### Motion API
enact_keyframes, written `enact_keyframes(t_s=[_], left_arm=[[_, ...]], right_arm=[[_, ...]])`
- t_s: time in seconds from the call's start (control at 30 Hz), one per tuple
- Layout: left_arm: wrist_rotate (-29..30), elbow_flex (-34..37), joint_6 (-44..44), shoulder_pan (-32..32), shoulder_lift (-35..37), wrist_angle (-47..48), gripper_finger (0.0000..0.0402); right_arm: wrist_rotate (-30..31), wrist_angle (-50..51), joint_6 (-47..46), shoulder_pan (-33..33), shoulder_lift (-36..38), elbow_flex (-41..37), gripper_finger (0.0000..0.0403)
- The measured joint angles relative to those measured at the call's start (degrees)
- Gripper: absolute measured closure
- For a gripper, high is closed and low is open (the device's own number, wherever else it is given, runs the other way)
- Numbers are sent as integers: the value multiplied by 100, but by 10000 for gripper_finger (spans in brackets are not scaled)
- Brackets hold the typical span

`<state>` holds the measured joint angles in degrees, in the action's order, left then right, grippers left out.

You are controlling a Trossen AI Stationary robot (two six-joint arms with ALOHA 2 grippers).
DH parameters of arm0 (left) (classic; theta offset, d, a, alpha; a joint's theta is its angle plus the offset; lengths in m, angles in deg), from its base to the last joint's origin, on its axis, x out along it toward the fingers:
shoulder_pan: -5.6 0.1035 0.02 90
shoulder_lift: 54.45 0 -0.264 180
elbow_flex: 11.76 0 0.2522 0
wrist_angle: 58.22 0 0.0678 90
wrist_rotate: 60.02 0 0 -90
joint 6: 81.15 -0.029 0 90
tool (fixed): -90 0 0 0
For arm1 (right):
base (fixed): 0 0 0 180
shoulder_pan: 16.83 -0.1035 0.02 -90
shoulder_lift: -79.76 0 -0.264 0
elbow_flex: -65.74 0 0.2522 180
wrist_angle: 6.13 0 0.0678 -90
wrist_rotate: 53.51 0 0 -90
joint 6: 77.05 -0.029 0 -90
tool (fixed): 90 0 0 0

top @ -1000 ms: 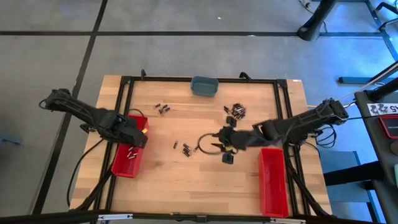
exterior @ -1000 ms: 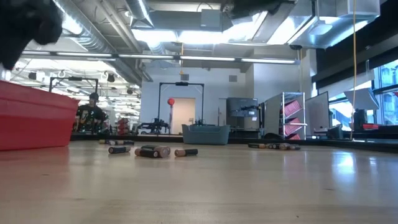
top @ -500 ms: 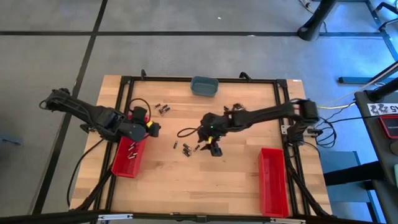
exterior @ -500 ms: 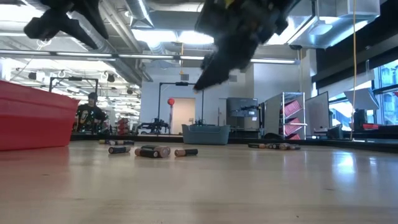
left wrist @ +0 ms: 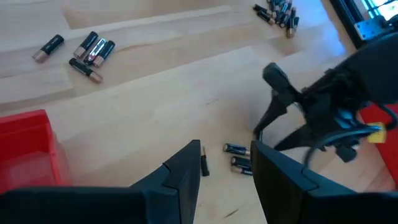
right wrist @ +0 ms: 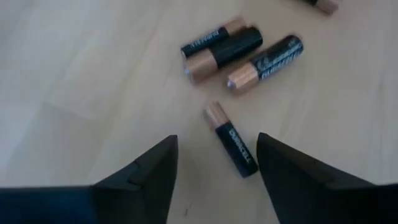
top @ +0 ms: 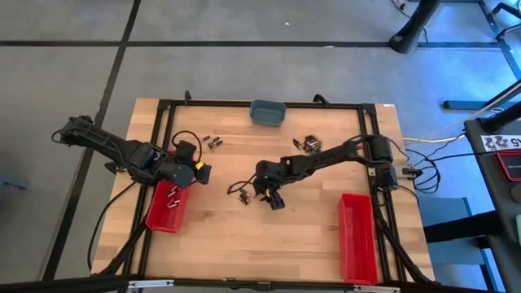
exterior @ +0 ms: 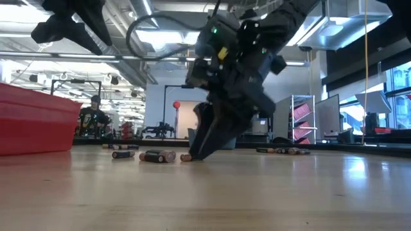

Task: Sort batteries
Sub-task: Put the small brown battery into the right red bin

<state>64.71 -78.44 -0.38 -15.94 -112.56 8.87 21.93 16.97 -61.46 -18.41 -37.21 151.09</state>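
The right claw (top: 259, 194) has come down near centre, now open low over loose batteries (right wrist: 236, 148) on the worktop (top: 309, 236), seemingly ready to pick; the empty left claw (top: 201, 171), fingers parted, hovers centre-left.

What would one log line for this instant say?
right pincer: open, straddling lone battery | left pincer: open, empty, beside left red bin
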Motion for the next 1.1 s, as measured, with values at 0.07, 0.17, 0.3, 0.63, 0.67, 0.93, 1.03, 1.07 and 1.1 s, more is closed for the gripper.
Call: enact_keyframes(t_s=[0.07, 0.17, 0.3, 0.63, 0.67, 0.93, 1.03, 1.07, 1.1], left_arm=[[-10, 0, 2, -47, 0, 5, 273], [-72, 0, -35, -108, -2, 1, 273], [-140, 0, -234, -182, -2, 3, 273], [-171, 0, -615, -249, -1, 12, 273], [-179, 0, -641, -247, 3, 15, 273], [-167, 0, -937, -156, 7, 9, 273], [-147, 0, -1254, -75, 9, 9, 273], [-137, 0, -1322, -38, 9, 6, 273], [-116, 0, -1355, 0, 9, 3, 273]], right_arm=[[-38, -99, 0, 12, -105, 5, 204], [-13, -84, -3, 15, -222, 29, 235], [51, 37, -163, 17, -366, 40, 297], [406, 338, -2644, 5, -71, 18, 374], [406, 458, -2916, -6, 35, 7, 375], [1123, 1823, -4015, -331, 1798, -10, 389], [1311, 2344, -4680, -561, 2583, -19, 390], [1317, 2493, -4976, -667, 2877, -12, 390], [1347, 2700, -5306, -805, 3133, -4, 390]])
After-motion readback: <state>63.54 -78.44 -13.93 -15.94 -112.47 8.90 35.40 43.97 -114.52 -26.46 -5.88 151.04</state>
